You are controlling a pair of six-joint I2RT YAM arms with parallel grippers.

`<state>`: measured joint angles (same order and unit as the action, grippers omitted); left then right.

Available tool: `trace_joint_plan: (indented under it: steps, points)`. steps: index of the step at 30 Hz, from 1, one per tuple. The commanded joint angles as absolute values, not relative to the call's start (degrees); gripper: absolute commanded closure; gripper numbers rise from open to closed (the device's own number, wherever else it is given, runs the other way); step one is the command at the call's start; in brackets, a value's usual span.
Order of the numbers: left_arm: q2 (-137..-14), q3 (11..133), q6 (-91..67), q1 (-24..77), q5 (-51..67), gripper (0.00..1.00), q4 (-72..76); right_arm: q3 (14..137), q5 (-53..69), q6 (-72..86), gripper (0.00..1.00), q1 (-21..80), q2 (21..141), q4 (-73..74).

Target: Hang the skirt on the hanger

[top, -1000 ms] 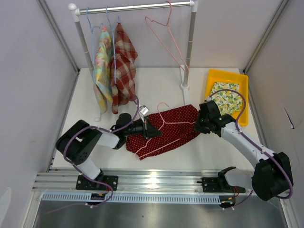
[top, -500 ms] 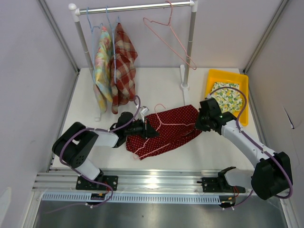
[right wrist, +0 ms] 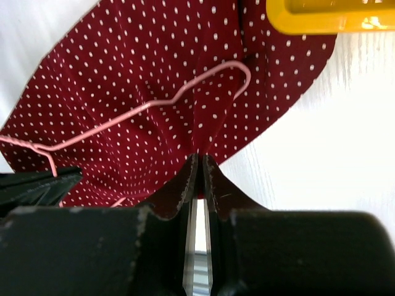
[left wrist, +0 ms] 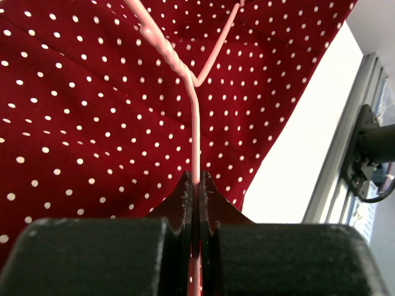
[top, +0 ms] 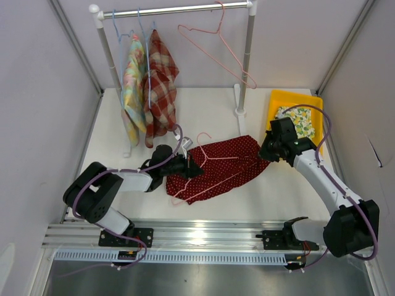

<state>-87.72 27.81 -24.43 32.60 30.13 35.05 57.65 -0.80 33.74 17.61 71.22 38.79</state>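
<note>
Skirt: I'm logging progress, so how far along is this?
Done: the left tool clamps the pink hanger, and the right tool pinches the skirt at its edge. In hand: the hanger lies on top of the skirt. Left: getting the skirt onto it.

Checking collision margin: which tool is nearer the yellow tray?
Right. The right tool pinches the skirt just beside the yellow tray; the left tool grips the hanger at the skirt's opposite side.
</note>
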Motion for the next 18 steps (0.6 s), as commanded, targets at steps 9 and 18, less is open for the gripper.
trace_joint_plan:
  steps: [9, 18]
  points:
    - [-87.8, 28.91, -17.67, 34.1, 33.3, 1.0, 36.56, 67.05, 4.22, 31.64, 0.91, 13.54, 76.46, 40.34]
    - [-87.98, 29.36, -16.0, 36.74, 31.48, 1.0, 33.58, 68.56, 4.22, 31.82, 0.91, 13.62, 78.84, 40.34]
